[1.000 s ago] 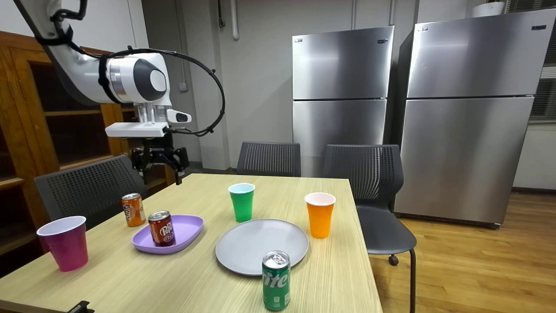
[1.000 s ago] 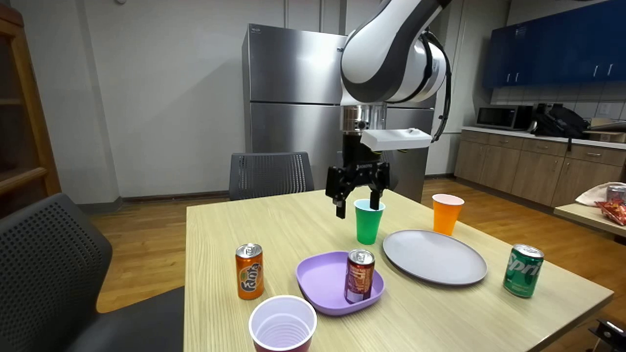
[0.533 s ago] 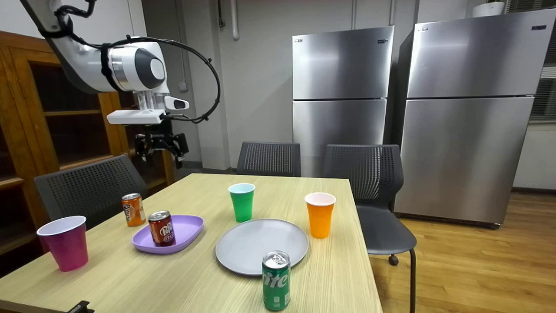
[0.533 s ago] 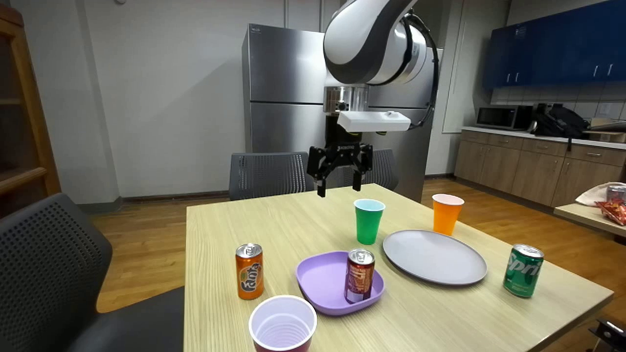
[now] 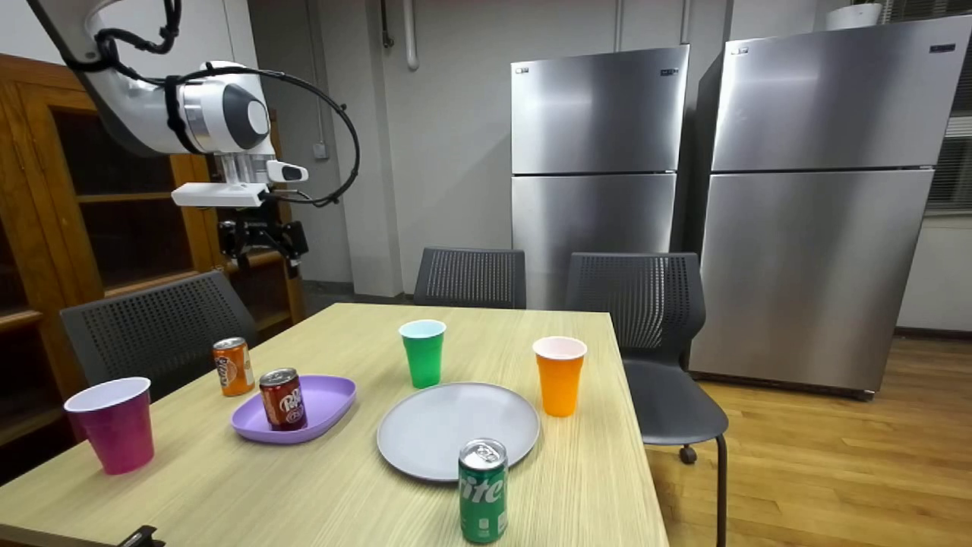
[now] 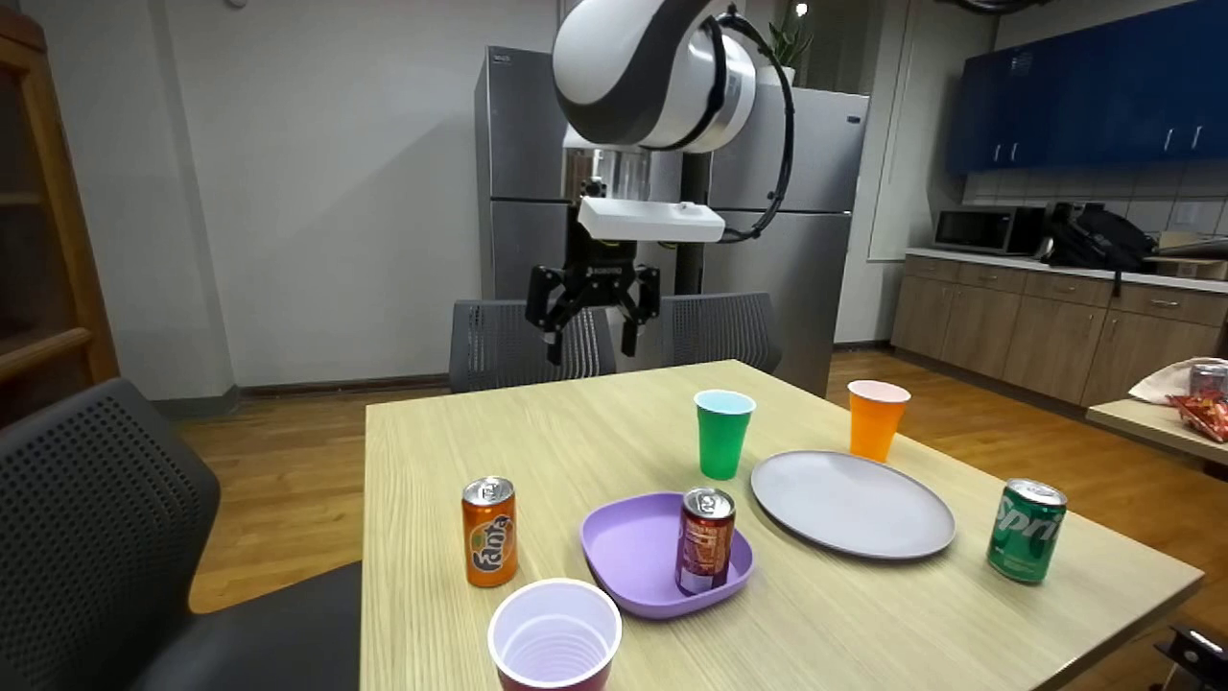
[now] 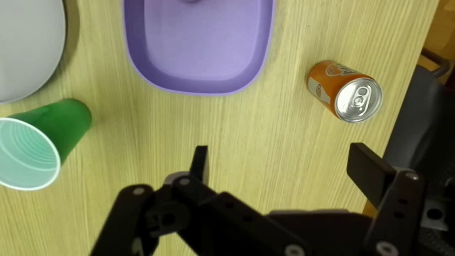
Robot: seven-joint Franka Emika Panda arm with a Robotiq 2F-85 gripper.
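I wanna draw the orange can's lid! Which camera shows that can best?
The wrist view: the orange can looks biggest there, its silver lid and pull tab clear. Both exterior views show it smaller, standing upright on the table.

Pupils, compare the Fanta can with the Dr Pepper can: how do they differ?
The Fanta can is orange; the Dr Pepper can is dark red. The Fanta can stands directly on the table; the Dr Pepper can stands in the purple dish. Both are upright, with silver tops.
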